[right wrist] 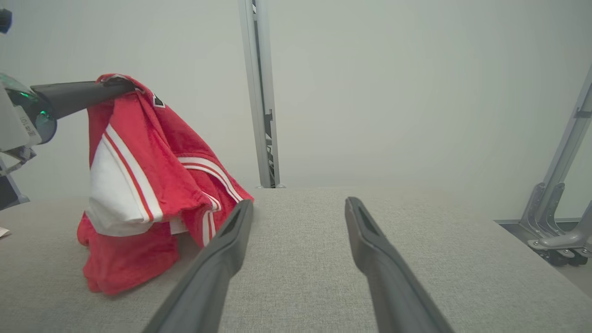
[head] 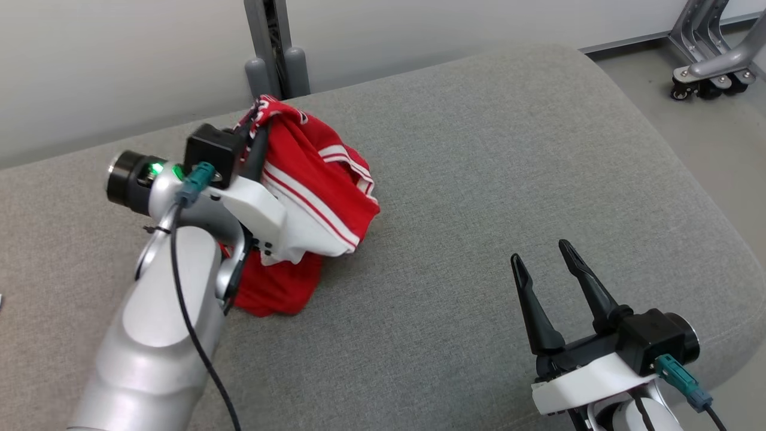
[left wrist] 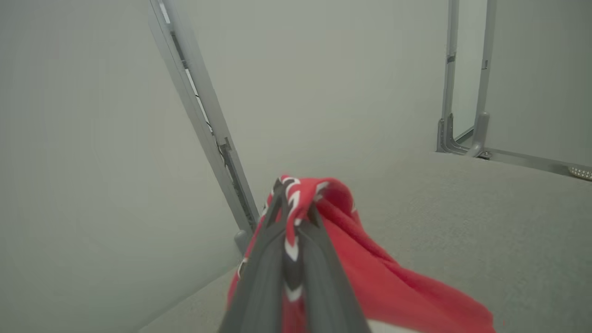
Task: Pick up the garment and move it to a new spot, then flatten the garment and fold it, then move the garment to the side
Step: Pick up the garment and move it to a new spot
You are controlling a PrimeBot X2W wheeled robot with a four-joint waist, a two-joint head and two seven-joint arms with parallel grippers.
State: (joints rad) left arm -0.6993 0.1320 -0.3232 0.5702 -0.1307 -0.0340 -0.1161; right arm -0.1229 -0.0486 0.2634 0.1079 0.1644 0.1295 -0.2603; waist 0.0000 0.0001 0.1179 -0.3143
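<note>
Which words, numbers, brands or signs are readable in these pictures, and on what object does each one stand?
No text can be read for certain.
Small label on the body of the left gripper: print too small and blurred to read.
Black and white marks on the red garment near the gripped edge: not readable as letters.

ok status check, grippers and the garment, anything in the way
Left gripper shut on garment, raised, lower folds touching the cushion. Right gripper open, apart from it. Nothing blocking.

The shiny silver round arm (head: 155, 335) has a thin black cable (head: 191, 326) and a small green light (head: 157, 168). Its long dark fingers (left wrist: 266, 277) are pointy.
</note>
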